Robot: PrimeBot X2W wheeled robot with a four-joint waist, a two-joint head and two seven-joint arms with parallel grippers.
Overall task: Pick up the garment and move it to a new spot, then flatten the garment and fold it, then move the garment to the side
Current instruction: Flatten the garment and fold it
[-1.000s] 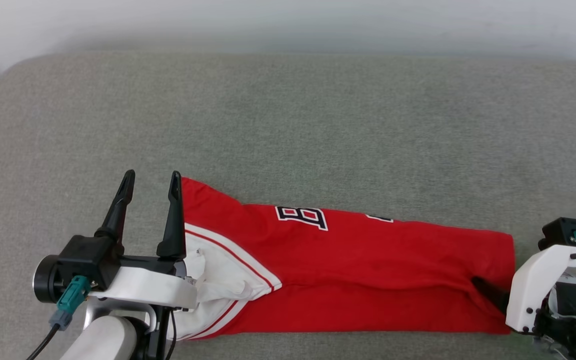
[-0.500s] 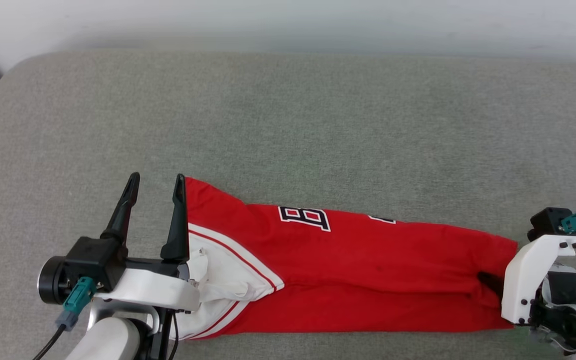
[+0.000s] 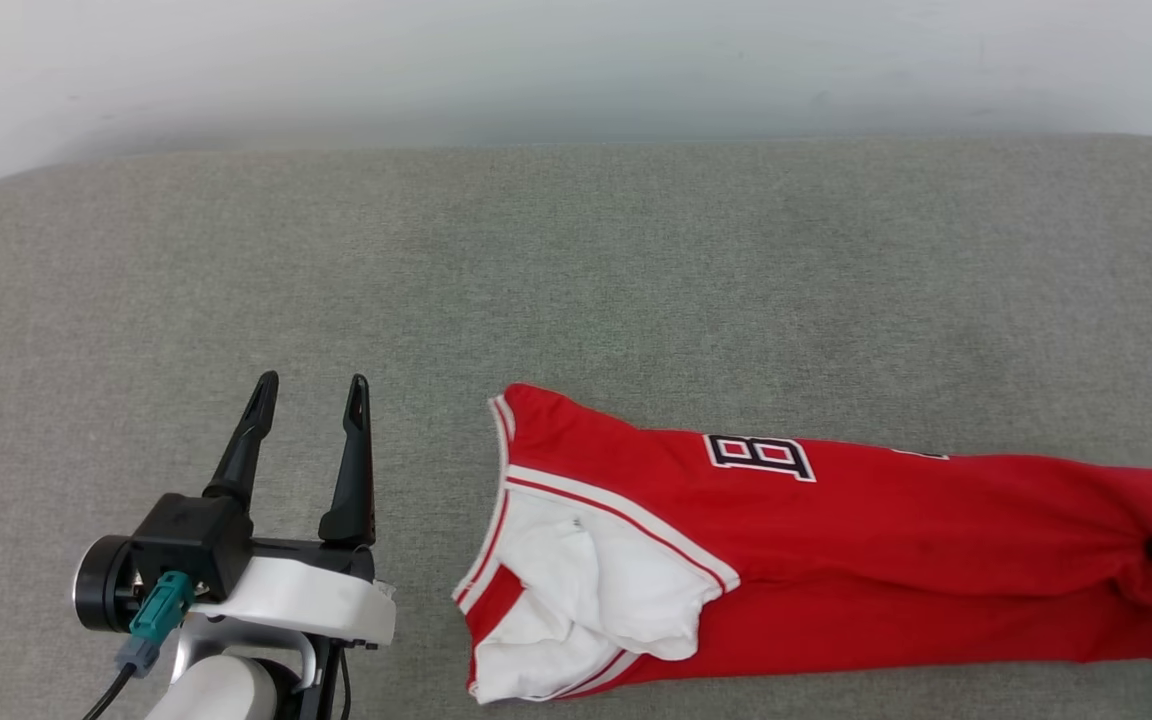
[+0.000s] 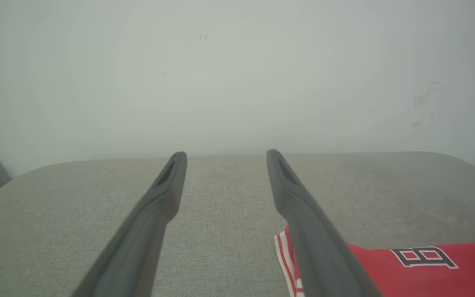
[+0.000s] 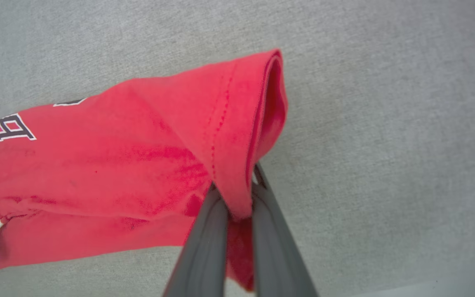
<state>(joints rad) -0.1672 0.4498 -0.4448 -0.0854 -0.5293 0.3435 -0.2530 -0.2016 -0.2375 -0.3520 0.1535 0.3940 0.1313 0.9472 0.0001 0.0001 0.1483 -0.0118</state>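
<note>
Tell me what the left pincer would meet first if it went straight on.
Probably the pale wall beyond the grey cushion, though depth is unclear. Ahead of the left pincer the way looks free; the garment lies to its right.

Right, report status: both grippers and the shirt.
Left gripper open, clear of garment. Right gripper shut on its hem. Garment lies folded lengthwise. Nothing in the way.

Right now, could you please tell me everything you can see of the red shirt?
The garment is a thin, soft red jersey with a white short sleeve, red-and-white stripe trim and black-and-white lettering. It lies folded into a long band on the grey padded surface, sleeve end toward the robot's left, slightly rumpled. The right gripper is shut on its hem at the other end. The open left gripper stands apart from it.
</note>
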